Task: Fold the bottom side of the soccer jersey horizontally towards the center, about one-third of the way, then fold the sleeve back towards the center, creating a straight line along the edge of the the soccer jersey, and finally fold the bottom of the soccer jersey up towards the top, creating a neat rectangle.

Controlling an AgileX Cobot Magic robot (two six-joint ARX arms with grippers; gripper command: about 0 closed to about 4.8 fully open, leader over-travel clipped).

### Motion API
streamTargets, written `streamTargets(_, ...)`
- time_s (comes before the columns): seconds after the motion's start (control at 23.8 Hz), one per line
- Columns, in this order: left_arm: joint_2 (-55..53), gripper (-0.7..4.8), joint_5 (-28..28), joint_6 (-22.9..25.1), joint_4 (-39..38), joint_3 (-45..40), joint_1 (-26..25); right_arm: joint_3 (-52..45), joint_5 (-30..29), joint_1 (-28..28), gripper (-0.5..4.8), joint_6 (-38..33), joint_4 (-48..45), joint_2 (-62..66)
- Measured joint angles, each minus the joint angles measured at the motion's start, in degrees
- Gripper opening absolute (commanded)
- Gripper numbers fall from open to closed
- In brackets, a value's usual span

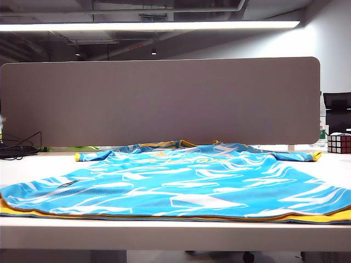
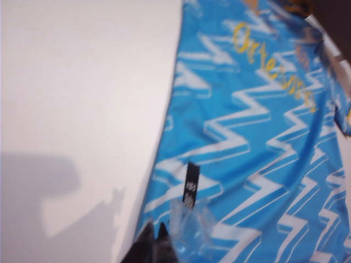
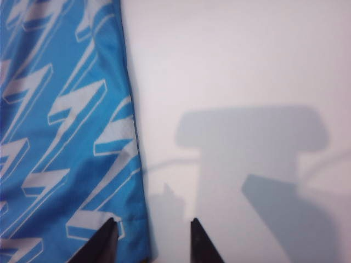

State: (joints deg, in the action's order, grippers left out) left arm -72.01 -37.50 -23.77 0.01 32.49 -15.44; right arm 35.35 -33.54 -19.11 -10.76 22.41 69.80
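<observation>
Exterior view shows the soccer jersey [image 1: 181,183] lying flat on the counter [image 1: 33,164] — thin, limp, slippery cloth, best pinched at its side edges — the left pincer [image 2: 156,241] is closed and empty over one edge, the right pincer [image 3: 151,241] part-open astride the other.

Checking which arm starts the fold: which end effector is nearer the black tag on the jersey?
Left. The left end effector hovers shut over the soccer jersey, close to the black tag. The right end effector straddles the jersey's other side edge, open, with no tag in its view.

An office: grey desk divider [image 1: 159,101] behind a white desk [image 1: 33,164]; ceiling strip light [image 1: 148,26]; office chair [image 1: 337,112].
</observation>
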Motion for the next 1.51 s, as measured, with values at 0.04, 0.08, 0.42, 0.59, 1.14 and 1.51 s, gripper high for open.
streamTargets(0.04, -1.51, 0.0, -0.13, 0.26, -1.68, 0.72, 0.02, 0.0, -0.57, 0.35, 2.25, -0.11, -0.22, 0.55)
streamTargets(0.08, -2.95, 0.16, -0.52, 0.92, -2.97, 1.18, 0.04, 0.02, -1.16, 0.52, 2.38, -0.15, -0.48, 1.11)
streamTargets(0.42, -12.26, 1.62, -6.01, 3.23, -8.44, 1.75, 2.82, 0.07, -4.04, 2.25, 2.8, -0.35, -0.59, 4.0)
streamTargets(0.59, -12.55, 1.63, -3.1, 6.23, -11.41, 1.79, 5.22, 0.09, -4.15, 3.98, 2.9, -0.35, -0.68, 4.44)
streamTargets(1.14, -12.07, 1.98, 3.72, 10.93, -15.28, 4.02, 8.81, 0.57, -3.65, 10.62, 3.16, -0.13, -2.03, 11.91)
streamTargets(1.51, -12.09, 1.98, 5.25, 11.3, -14.58, 4.11, 12.46, 1.36, -7.02, 14.69, 3.15, 0.11, -6.14, 16.98)
